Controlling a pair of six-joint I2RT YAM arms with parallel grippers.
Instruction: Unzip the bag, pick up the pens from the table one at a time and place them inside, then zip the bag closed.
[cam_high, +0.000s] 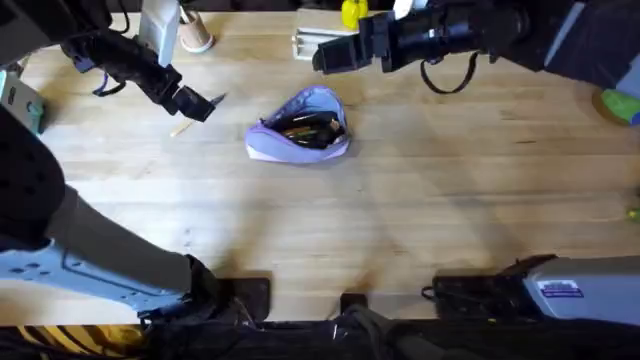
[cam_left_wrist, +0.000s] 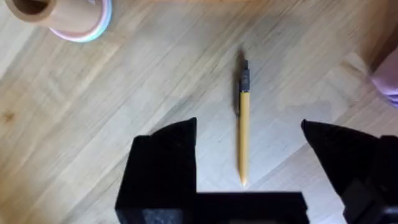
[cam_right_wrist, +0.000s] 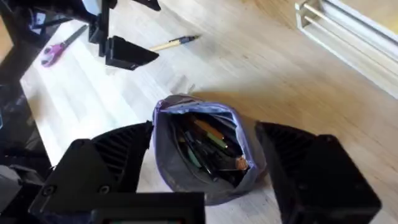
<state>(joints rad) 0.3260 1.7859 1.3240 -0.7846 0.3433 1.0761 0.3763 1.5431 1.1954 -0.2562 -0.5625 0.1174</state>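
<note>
At the middle of the table (cam_high: 420, 190) the bag (cam_high: 298, 127) lies unzipped with dark pens (cam_right_wrist: 208, 146) already inside. One yellow pen (cam_left_wrist: 243, 121) remains on the wood, beneath the left gripper (cam_left_wrist: 249, 180), whose fingers are spread. The right gripper (cam_right_wrist: 199, 180) hovers spread above the bag. Zipping remains. The butcher-block top also carries a white rack (cam_high: 322, 42).

— Where does the bag (cam_high: 298, 127) sit?
— Upper centre of the table (cam_high: 420, 220) in the overhead view, open, with pens inside.
— And the loose pen (cam_left_wrist: 243, 121)?
— Upper left, on the table beneath the left gripper (cam_high: 205, 105), left of the bag.
</note>
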